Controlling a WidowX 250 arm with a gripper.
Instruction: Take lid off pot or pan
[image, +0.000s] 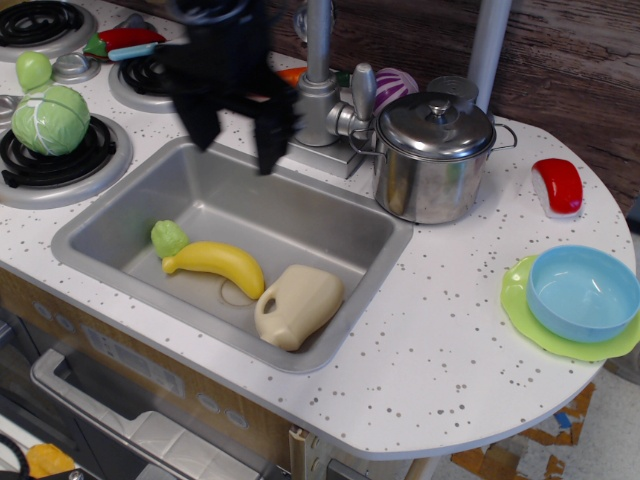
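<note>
The shiny domed lid (436, 122) with a small knob sits on the steel pot (433, 172), which stands on the counter right of the faucet, behind the sink's far right corner. My black gripper (238, 143) hangs over the sink's back edge, left of the faucet and well left of the pot. Its two fingers (272, 140) point down, spread apart, with nothing between them.
Grey faucet (320, 95) stands between gripper and pot. The sink (130, 200) holds a banana (215, 262), a green piece (168, 238) and a beige jug (298, 305). A cabbage (50, 120) sits on the left burner. Blue bowl (583, 293) on a green plate is at right; red object (560, 184) is nearby.
</note>
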